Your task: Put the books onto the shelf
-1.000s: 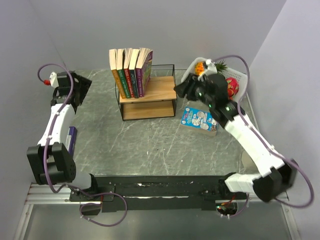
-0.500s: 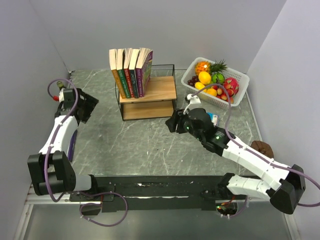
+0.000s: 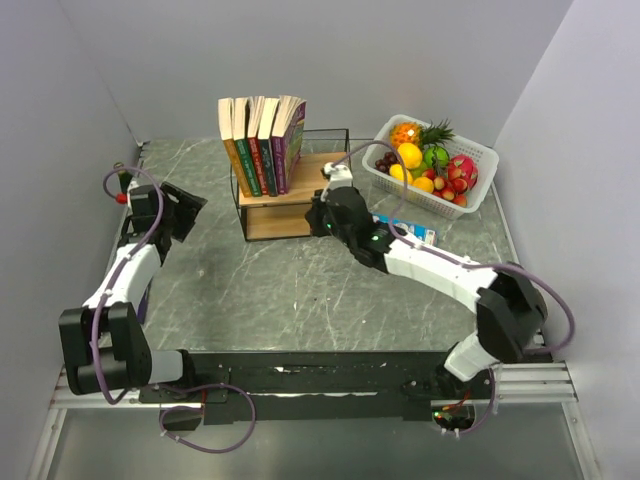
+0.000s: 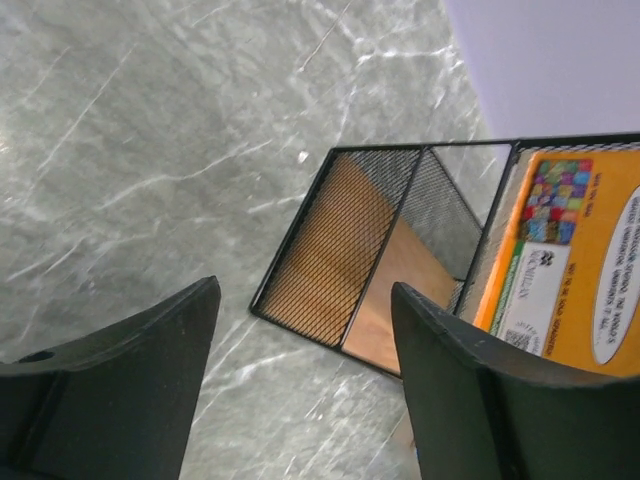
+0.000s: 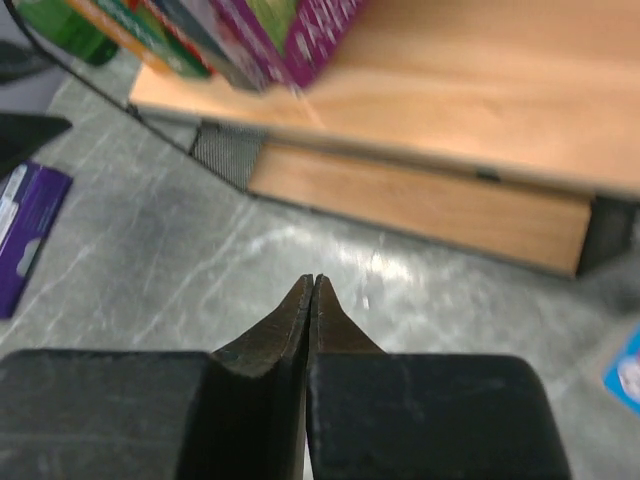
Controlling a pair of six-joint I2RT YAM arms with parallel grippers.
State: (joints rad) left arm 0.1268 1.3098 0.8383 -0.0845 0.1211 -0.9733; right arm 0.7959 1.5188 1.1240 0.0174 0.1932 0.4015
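Grey marbled table (image 3: 300, 290), pale walls (image 3: 350, 50)

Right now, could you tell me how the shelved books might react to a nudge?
The books probably tip easily: they fan and lean leftward, with bare shelf beside them and only the shelf's left side frame propping them. They look like slim paperbacks, so likely light and somewhat floppy if gripped singly.

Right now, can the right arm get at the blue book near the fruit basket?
Probably yes, but not directly: the blue book lies behind the right tool, which is shut and faces the shelf.
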